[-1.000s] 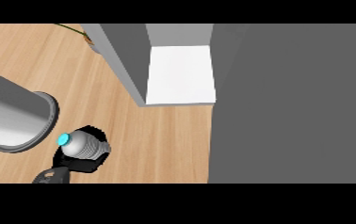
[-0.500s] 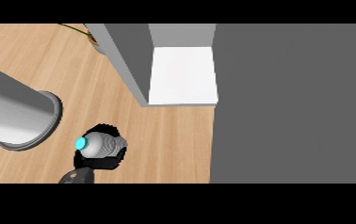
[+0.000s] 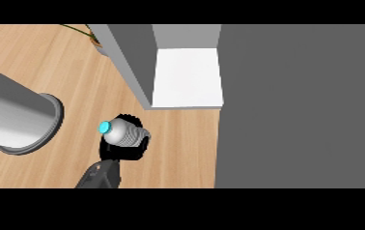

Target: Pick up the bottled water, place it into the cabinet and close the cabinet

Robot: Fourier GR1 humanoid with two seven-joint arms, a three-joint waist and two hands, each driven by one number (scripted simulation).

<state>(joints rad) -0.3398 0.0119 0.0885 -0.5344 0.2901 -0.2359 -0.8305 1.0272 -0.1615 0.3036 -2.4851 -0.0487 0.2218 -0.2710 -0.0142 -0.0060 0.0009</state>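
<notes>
A black hand point(image 3: 121, 149) is curling its fingers round the bottled water point(image 3: 122, 132), gripping the ribbed silver body while the turquoise cap point(image 3: 105, 126) is pointing up toward the viewer. The hand is coming in from the lower edge on a dark wrist, and which arm it belongs to cannot be told from this view alone; no second hand is clearly showing.

The bottle is hovering over the wooden counter point(image 3: 64, 69), just below and to the left of the cabinet point(image 3: 132, 64). The cabinet is standing open, its white shelf floor point(image 3: 187, 77) showing between a grey side wall on the left and a broad grey door panel point(image 3: 292, 108) on the right. The bottle is held outside the cabinet, near the front corner of the grey side wall and not touching it.

To the left of the cabinet, a large grey cylinder with a flared rim point(image 3: 25, 118) is standing upright on the counter. Behind the cabinet's left wall, a few thin green stems point(image 3: 84, 31) are peeking out.
</notes>
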